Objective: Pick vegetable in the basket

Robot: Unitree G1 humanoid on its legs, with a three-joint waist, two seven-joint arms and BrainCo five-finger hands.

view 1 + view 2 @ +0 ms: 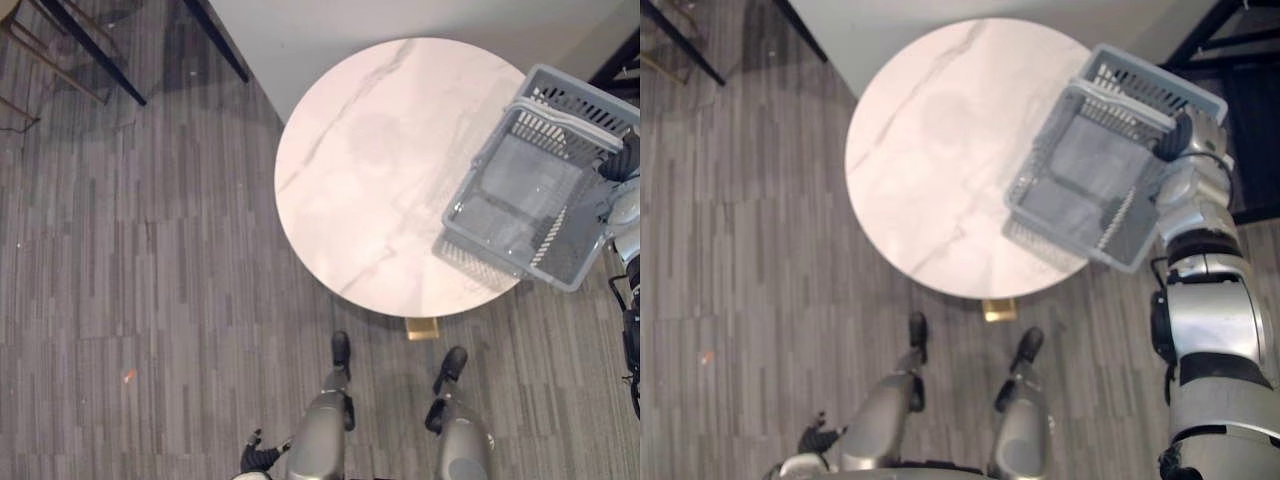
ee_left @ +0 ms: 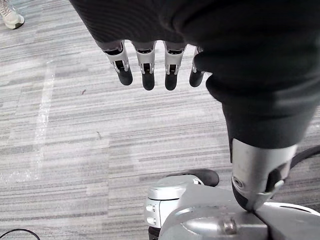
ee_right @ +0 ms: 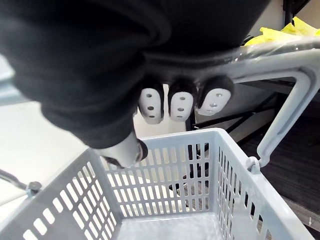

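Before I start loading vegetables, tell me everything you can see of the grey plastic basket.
The grey plastic basket is rectangular, with slotted walls, a solid floor and a grey loop handle. It looks empty. The right hand holds it by the handle, fingers curled round it. It hangs tilted over the right edge of the round white marble-look table; a shadow beneath suggests it is clear of the top.

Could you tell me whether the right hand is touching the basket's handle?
Touching. The right wrist view shows the right hand curled round the handle of the basket.
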